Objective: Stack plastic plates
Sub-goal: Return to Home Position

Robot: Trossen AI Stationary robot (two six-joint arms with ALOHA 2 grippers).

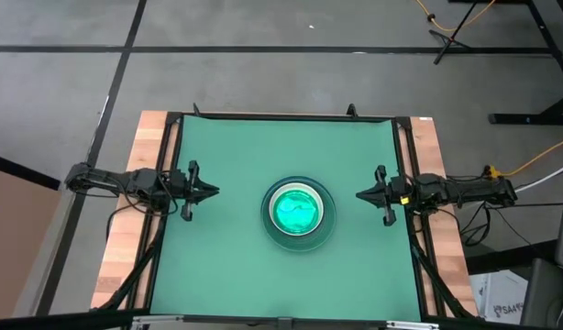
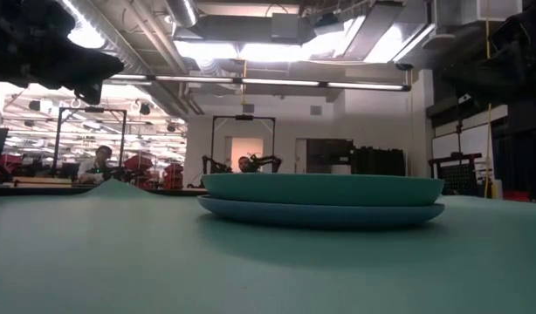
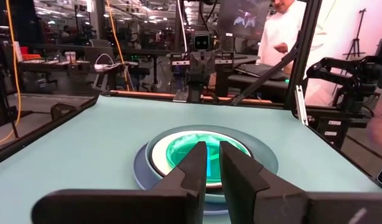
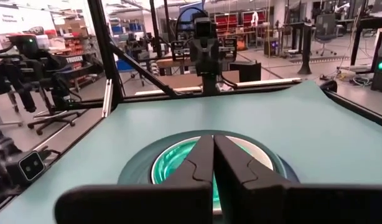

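The plastic plates stand as one stack [image 1: 300, 213] at the middle of the green mat. In the low view a teal-green plate [image 2: 320, 187] sits on a darker blue one [image 2: 320, 212], which rests on the mat. From above, a white rim and a bright green and cyan centre show inside. My left gripper [image 1: 211, 192] hovers at the mat's left side, pointing at the stack [image 3: 178, 146], shut but for a thin slit [image 3: 213, 144]. My right gripper [image 1: 359, 194] hovers at the right side, shut [image 4: 213, 138], pointing at the stack [image 4: 172, 162]. Neither touches a plate.
The green mat [image 1: 226, 266] lies bare all round the stack, with wooden table strips [image 1: 126, 247] and a black frame at its sides. A person in white [image 3: 284, 37] stands beyond the table's right side in the left wrist view.
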